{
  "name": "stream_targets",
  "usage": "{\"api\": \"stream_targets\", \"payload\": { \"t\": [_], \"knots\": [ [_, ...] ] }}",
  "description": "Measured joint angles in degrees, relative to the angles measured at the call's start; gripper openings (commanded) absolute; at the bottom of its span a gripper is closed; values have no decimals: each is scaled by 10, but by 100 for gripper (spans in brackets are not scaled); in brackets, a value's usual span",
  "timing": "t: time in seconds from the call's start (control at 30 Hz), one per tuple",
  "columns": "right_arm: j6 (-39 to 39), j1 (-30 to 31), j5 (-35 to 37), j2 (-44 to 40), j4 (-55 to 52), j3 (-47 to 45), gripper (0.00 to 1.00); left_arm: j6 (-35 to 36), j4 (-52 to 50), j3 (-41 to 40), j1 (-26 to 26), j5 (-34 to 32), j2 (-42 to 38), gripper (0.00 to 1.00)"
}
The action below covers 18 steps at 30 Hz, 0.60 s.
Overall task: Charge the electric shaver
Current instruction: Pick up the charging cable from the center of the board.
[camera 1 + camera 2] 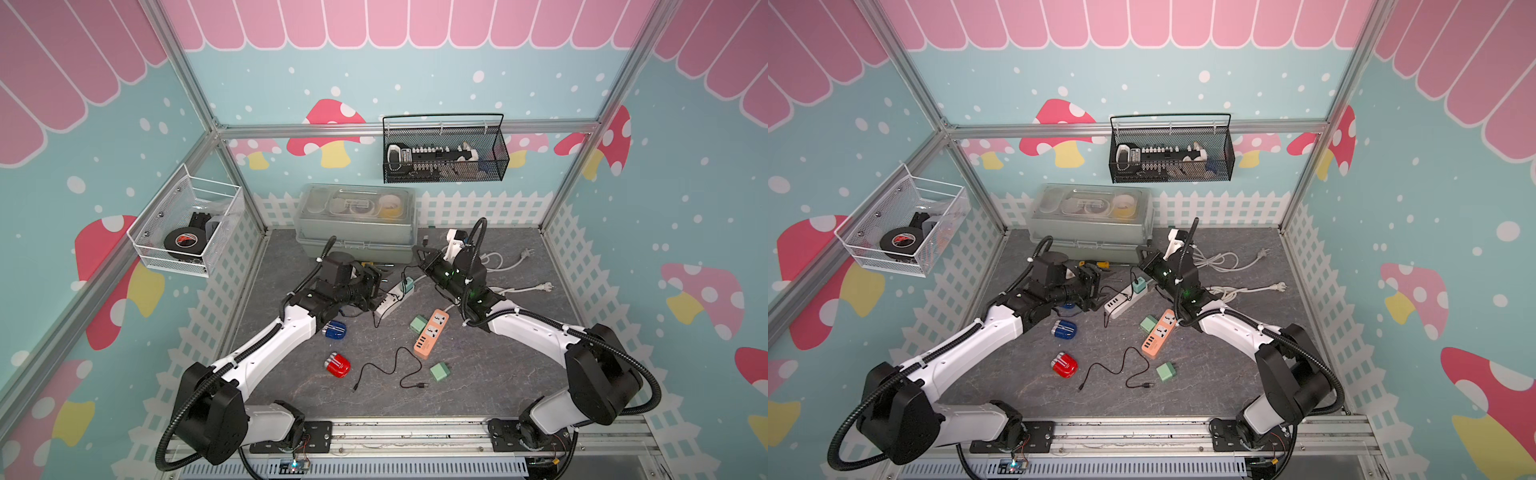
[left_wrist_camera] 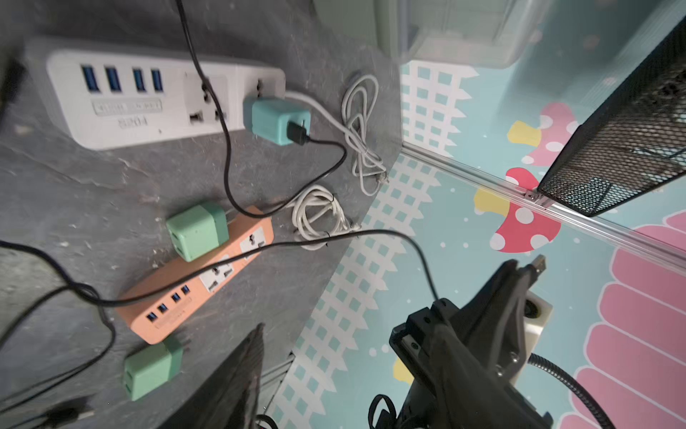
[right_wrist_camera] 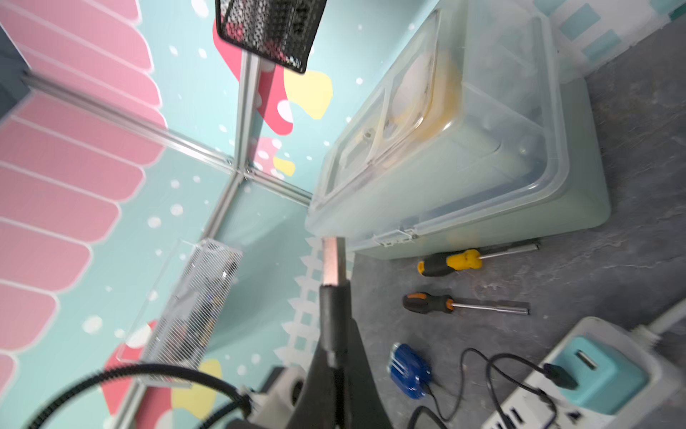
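Your table (image 1: 498, 374) carries a white power strip (image 1: 390, 301). Just beside it your left pincer (image 1: 374, 284) hangs spread wide, gripping nothing; your right pincer (image 3: 333, 319) hovers above the table. The blue shaver (image 3: 408, 371) lies on the table near the strip, a black cable (image 3: 460, 371) at its end. The right pincer pinches a USB plug (image 3: 333, 260).

Both top views overlook the whole table (image 1: 498, 374); wrist cameras sit close.
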Motion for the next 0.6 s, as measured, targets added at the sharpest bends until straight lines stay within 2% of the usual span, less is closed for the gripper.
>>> {"api": "stream_targets", "payload": {
  "t": [0.23,0.33,0.6],
  "knots": [
    [116,1,48,-11,16,0,0,-130,182,-22,-20,-38,33,76],
    [139,4,57,-19,16,0,0,-158,229,-13,-31,-44,61,76],
    [164,7,65,-26,16,-9,0,-203,306,20,-65,-40,127,64]
  ]
}}
